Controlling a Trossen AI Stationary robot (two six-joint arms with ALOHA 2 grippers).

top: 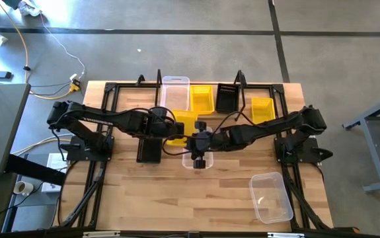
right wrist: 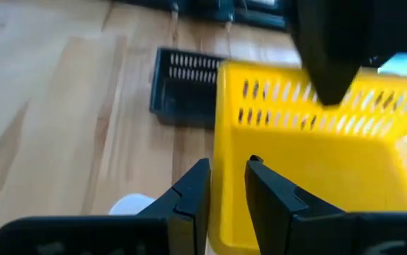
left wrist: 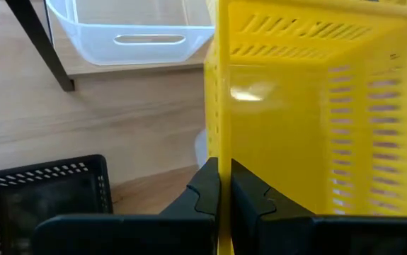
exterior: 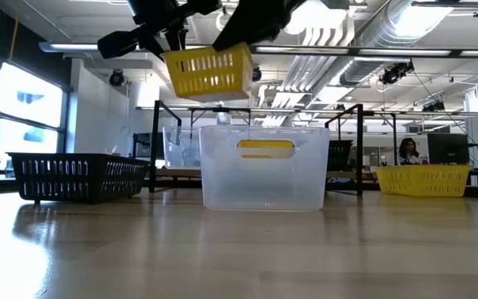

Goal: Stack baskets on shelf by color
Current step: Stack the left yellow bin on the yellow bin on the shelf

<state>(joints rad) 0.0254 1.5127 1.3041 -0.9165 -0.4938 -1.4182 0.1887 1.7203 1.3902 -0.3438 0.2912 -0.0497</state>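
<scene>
High view: we see both arms meeting at table centre over one yellow basket [top: 180,125], lifted clear of the wood.
Left gripper [left wrist: 224,191]: fingers pinched tight on the basket's wall; this looks like the carrying grip.
Right gripper [right wrist: 226,188]: fingers part-open, straddling the adjacent rim; we cannot tell if they press it, likely steadying or a handover.
Height: in the low view it hangs above a clear basket [exterior: 262,176].
Shelf [top: 206,109]: at the far edge, holding clear, yellow and black baskets side by side.
Waiting: black basket [top: 149,151], clear basket [top: 271,196], yellow basket [top: 263,109].
</scene>
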